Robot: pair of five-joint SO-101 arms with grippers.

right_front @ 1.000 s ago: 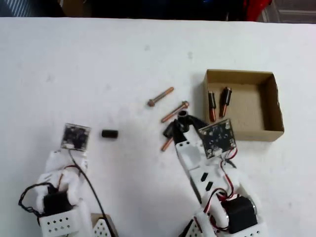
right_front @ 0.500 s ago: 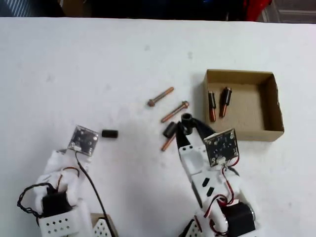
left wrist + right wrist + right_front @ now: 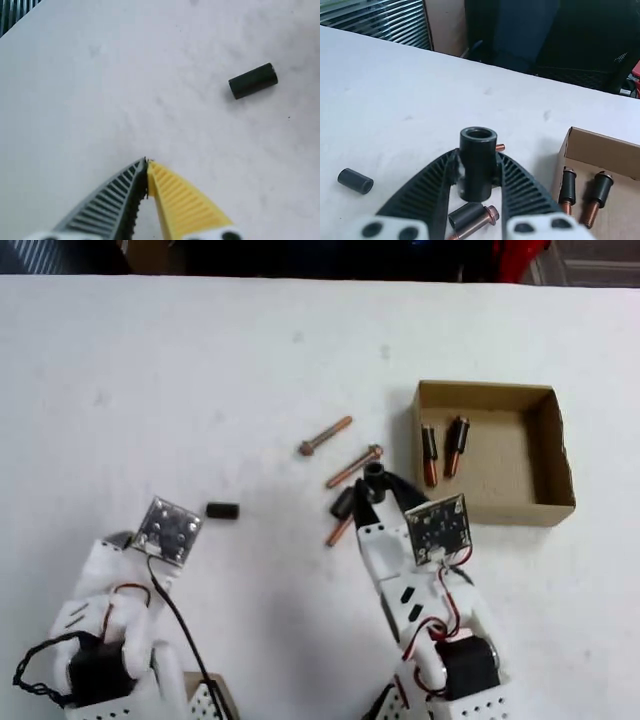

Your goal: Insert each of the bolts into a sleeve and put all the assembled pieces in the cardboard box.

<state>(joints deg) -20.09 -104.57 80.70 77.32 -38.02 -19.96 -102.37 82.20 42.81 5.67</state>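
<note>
Cardboard box [image 3: 500, 465] at the table's 3 o'clock holds two assembled pieces [image 3: 429, 455]. Right gripper [image 3: 478, 167] clamps an upright sleeve [image 3: 478, 142] — a loose sleeve and a bare bolt [image 3: 470, 216] lie half hidden beneath. Left gripper [image 3: 146, 167] is pinched together, empty; loose sleeve [image 3: 221, 511] at its 2 o'clock

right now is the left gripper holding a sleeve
No, the left gripper is shut on nothing and the black sleeve lies on the table apart from it.

Three bare bolts [image 3: 325, 435] [image 3: 353, 466]; three empty sleeves [image 3: 222, 511] [image 3: 375, 475]; two assembled pieces [image 3: 340, 515] [image 3: 428, 455] [image 3: 455, 447]; one cardboard box [image 3: 500, 465].
</note>
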